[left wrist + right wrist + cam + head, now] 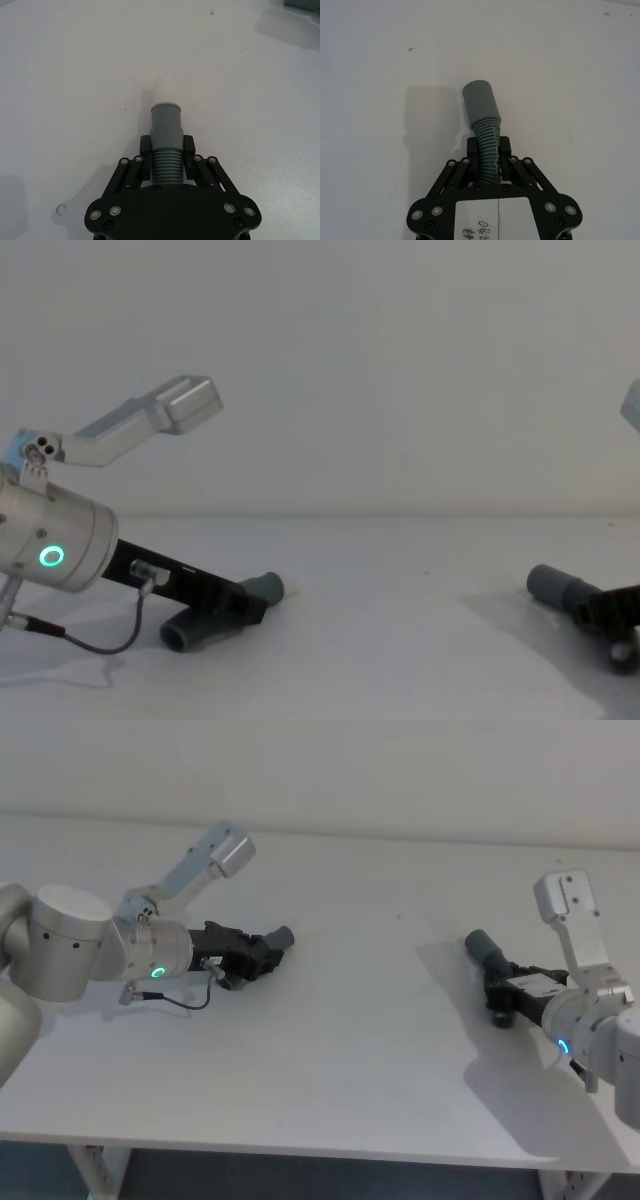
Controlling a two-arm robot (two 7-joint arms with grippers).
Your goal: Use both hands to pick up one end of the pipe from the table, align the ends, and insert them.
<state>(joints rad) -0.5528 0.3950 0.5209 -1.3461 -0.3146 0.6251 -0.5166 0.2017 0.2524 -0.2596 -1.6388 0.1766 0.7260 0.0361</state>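
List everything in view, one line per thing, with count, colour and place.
white-tipped pipe piece: 1, dark grey, left side of the table, gripped at its ribs.
plain-cuffed pipe piece: 1, dark grey, right side of the table, gripped at its ribs.
table: 1, white-grey, under everything.
left hand: 1, black, shut on the white-tipped pipe piece.
right hand: 1, black, shut on the plain-cuffed pipe piece.

I can read only one marking: a white sticker [492, 216] on the black body of the right pincer [488, 146], with handwriting lying sideways on it. I make out what looks like "03". The scribble next to it I cannot read.
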